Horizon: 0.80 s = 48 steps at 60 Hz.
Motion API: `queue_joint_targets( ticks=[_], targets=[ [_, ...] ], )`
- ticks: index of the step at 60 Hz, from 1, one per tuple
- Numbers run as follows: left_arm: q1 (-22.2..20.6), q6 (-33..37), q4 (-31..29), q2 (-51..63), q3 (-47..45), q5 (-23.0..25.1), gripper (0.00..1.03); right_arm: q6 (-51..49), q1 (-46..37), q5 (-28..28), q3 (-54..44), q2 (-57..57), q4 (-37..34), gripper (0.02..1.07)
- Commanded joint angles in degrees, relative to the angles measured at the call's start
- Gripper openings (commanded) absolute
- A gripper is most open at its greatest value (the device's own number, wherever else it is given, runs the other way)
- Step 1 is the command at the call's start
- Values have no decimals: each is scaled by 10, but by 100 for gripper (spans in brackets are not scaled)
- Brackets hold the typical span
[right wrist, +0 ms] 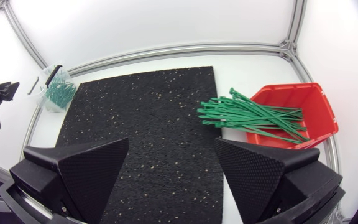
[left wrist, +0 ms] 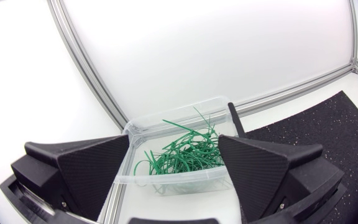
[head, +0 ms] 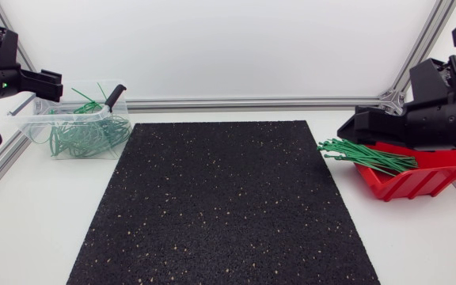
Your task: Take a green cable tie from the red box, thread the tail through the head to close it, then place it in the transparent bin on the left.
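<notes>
Green cable ties [head: 366, 156] lie bundled, heads spilling over the red box [head: 418, 186] at the mat's [head: 220, 206] 3 o'clock, bin [head: 30, 119] at 10 o'clock; right gripper [right wrist: 172, 143] and left gripper [left wrist: 174, 139] both gape wide, empty; ties look light, springy and slick, so best pinch one protruding head.

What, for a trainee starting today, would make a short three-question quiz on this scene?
1. True or false: the left gripper and right gripper are both open, holding nothing.
2. The straight ties lie: A) between the right gripper's fingers; B) in the red box, tips past its rim; C) between the left gripper's fingers.
3. Fill in: the looped ties lie in the ___.
Key: 1 true; 2 B; 3 bin.
</notes>
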Motion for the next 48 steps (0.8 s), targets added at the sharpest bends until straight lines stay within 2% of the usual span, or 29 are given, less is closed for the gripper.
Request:
queue_joint_targets(
  ticks=[1, 13, 20, 34, 48],
  targets=[
    [-12, -8, 7, -57, -55, 3, 100, -49, -34, 8, -37, -42, 14, 102],
    [-45, -5, 11, -185, -158, 4, 100, -123, -111, 9, -106, -145, 24, 102],
    [-55, -22, 54, -272, -237, 4, 100, -149, -139, 14, -151, -213, 44, 102],
    [-56, -66, 97, -428, -367, 3, 100, -180, -139, 66, -259, -341, 129, 102],
    [-60, -103, 88, -503, -432, 18, 99, -167, -130, 59, -334, -396, 200, 102]
  ],
)
